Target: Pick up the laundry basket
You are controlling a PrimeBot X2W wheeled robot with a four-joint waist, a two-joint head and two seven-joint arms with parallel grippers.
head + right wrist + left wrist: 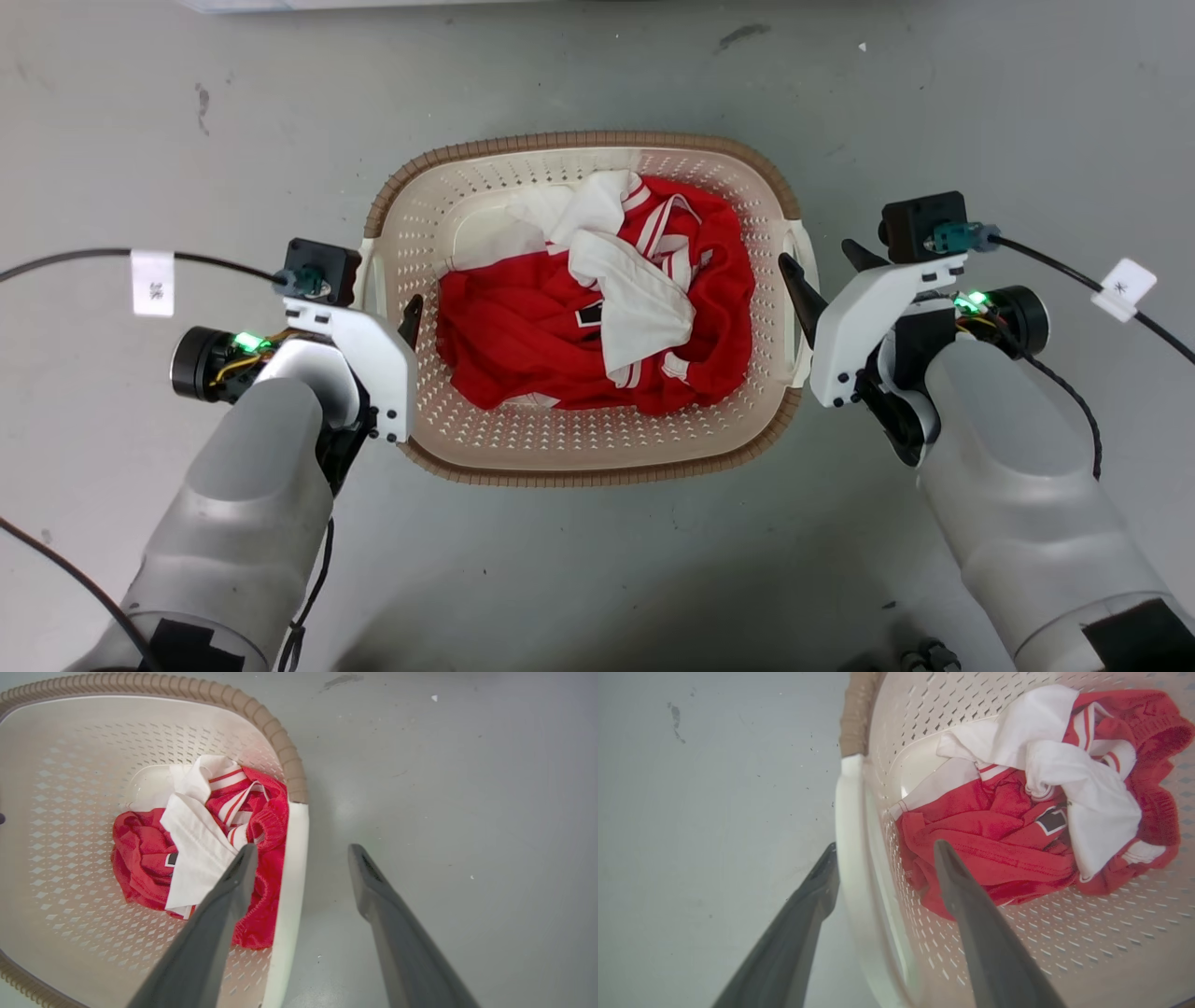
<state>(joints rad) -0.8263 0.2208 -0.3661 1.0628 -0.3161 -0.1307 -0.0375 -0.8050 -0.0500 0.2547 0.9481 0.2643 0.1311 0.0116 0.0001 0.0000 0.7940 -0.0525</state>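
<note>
The left gripper [885, 845] and right gripper [302, 847], jaws released, each straddle a white loop handle [846, 812] of the laundry basket [579, 142]. Clench both squarely, then probably lift together, level.

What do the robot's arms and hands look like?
The left arm and right arm are fat, smooth, pale grey tubes with white wrist shells. The left gripper and right gripper each have two long, dark, pointed fingers. Each wrist carries a black camera box and a green light. Black cables with white tags trail away.
</note>
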